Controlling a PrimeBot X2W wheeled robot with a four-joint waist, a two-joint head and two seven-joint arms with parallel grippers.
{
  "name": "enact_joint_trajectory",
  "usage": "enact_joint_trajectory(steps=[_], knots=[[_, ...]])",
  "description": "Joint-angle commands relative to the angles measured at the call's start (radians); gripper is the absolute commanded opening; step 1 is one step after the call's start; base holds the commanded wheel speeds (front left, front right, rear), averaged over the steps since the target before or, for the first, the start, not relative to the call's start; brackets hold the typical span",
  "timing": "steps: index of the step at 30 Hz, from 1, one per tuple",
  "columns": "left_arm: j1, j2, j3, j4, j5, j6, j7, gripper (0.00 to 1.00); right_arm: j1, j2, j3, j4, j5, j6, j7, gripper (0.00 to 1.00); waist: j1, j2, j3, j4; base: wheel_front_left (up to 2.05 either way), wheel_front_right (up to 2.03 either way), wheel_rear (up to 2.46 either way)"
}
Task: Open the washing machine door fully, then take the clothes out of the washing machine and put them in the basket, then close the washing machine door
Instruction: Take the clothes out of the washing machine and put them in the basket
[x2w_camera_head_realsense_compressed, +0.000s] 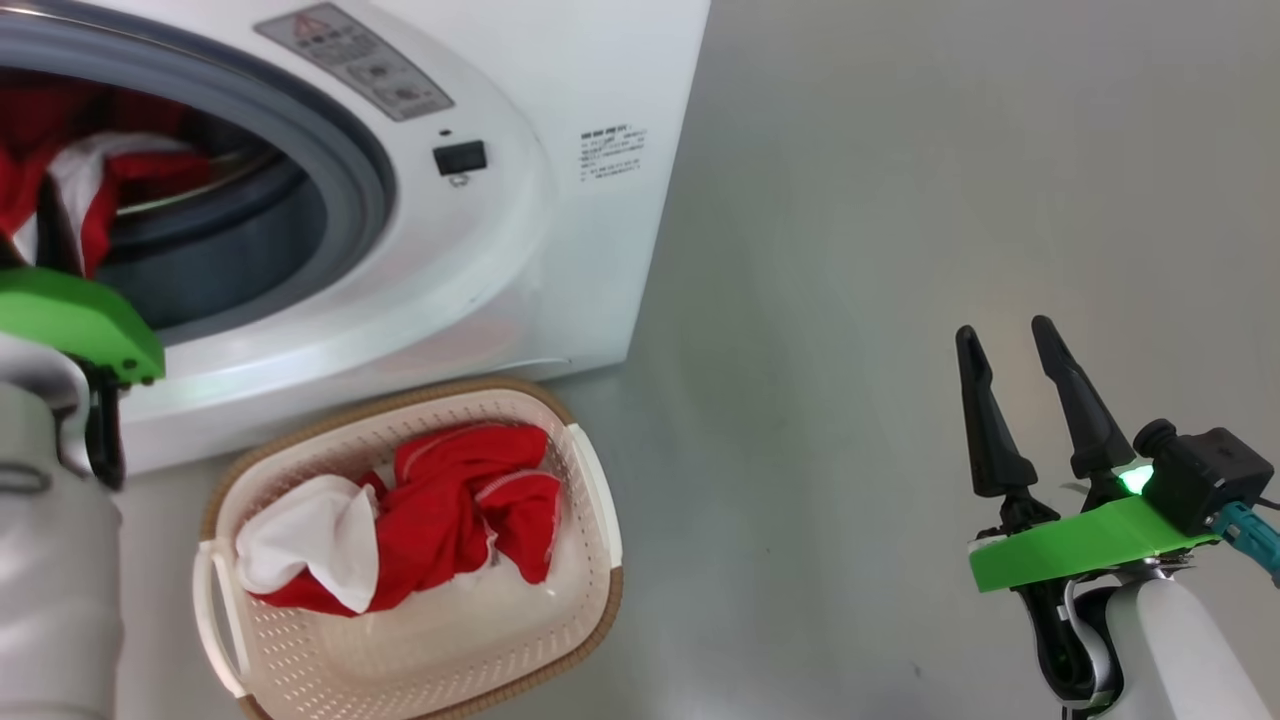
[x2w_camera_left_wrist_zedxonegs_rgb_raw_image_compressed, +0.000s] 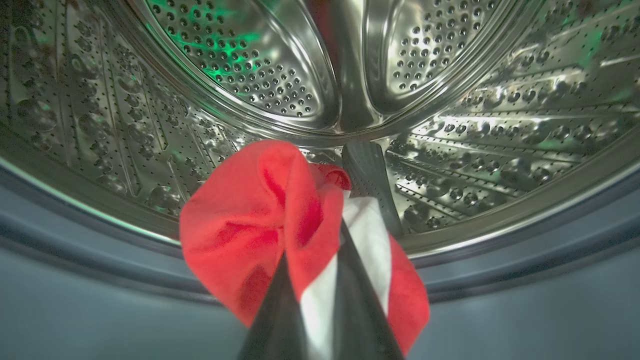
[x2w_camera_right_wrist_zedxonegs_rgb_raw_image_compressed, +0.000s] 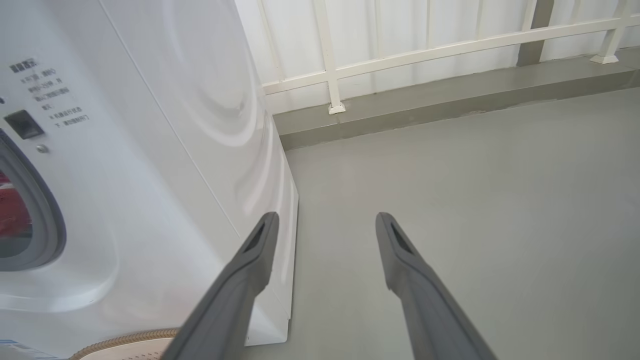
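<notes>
Left fingers (x2w_camera_left_wrist_zedxonegs_rgb_raw_image_compressed: 357, 310) pinching clothes (x2w_camera_left_wrist_zedxonegs_rgb_raw_image_compressed: 235, 225), red, white panel

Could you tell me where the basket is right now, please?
In the head view, the basket sits on the floor at lower left, just in front of the washing machine beneath its opening, with red-and-white clothes inside.
</notes>
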Motion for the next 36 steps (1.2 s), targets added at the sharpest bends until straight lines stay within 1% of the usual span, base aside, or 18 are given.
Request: enact_joint_trajectory(steps=[1, 5, 12, 13, 14, 18, 19, 26, 29, 31, 34, 36], knots=[[0.076, 0.04, 0.03, -0.088, -0.007, -0.008, -0.012, 0.0, 0.006, -0.001, 0.032, -0.017, 0.002, 0.006, -0.006, 1.0, 0.0, 0.0, -0.036, 0.015, 0.0, 0.0, 0.0], [0.2, 0.008, 0.068, -0.265, -0.015, -0.023, -0.012, 0.0, 0.022, -0.001, 0.038, -0.008, -0.006, 0.006, -0.006, 1.0, 0.0, 0.0, -0.08, 0.025, 0.0, 0.0, 0.0], [0.385, -0.076, 0.116, -0.547, -0.01, -0.058, -0.012, 0.0, 0.06, -0.001, 0.038, -0.001, -0.019, 0.006, -0.006, 1.0, 0.0, 0.0, -0.136, 0.055, 0.0, 0.0, 0.0], [0.385, -0.076, 0.116, -0.547, -0.01, -0.058, -0.012, 0.0, 0.06, -0.001, 0.038, -0.001, -0.019, 0.006, -0.006, 1.0, 0.0, 0.0, -0.136, 0.055, 0.0, 0.0, 0.0], [0.432, -0.097, 0.116, -0.622, -0.002, -0.064, -0.012, 0.0, 0.066, -0.001, 0.037, 0.0, -0.02, 0.006, -0.006, 1.0, 0.0, 0.0, -0.142, 0.061, 0.0, 0.0, 0.0], [0.512, -0.132, 0.119, -0.753, -0.004, -0.071, -0.012, 0.0, 0.073, -0.001, 0.036, 0.0, -0.02, 0.006, -0.006, 1.0, 0.0, 0.0, -0.151, 0.074, 0.0, 0.0, 0.0], [0.512, -0.132, 0.119, -0.753, -0.004, -0.071, -0.012, 0.0, 0.073, -0.001, 0.036, 0.0, -0.02, 0.006, -0.006, 1.0, 0.0, 0.0, -0.151, 0.074, 0.0, 0.0, 0.0], [0.618, -0.166, 0.117, -0.949, -0.011, -0.074, -0.012, 0.0, 0.079, -0.001, 0.03, -0.001, -0.019, 0.006, -0.006, 1.0, 0.0, 0.0, -0.155, 0.092, 0.0, 0.0, 0.0], [0.658, -0.174, 0.101, -1.037, -0.007, -0.075, -0.012, 0.0, 0.079, -0.001, 0.03, -0.001, -0.018, 0.006, -0.006, 1.0, 0.0, 0.0, -0.153, 0.099, 0.0, 0.0, 0.0], [0.679, -0.175, 0.09, -1.092, -0.007, -0.063, -0.012, 0.0, 0.079, -0.001, 0.03, -0.002, -0.017, 0.006, -0.006, 1.0, 0.0, 0.0, -0.15, 0.103, 0.0, 0.0, 0.0], [0.705, -0.176, 0.052, -1.163, -0.033, -0.021, -0.012, 0.0, 0.077, -0.001, 0.029, -0.004, -0.017, 0.006, -0.006, 1.0, 0.0, 0.0, -0.144, 0.11, 0.0, 0.0, 0.0], [0.717, -0.176, 0.024, -1.203, -0.02, 0.002, -0.012, 0.0, 0.075, -0.001, 0.029, -0.005, -0.018, 0.006, -0.006, 1.0, 0.0, 0.0, -0.139, 0.114, 0.0, 0.0, 0.0]])
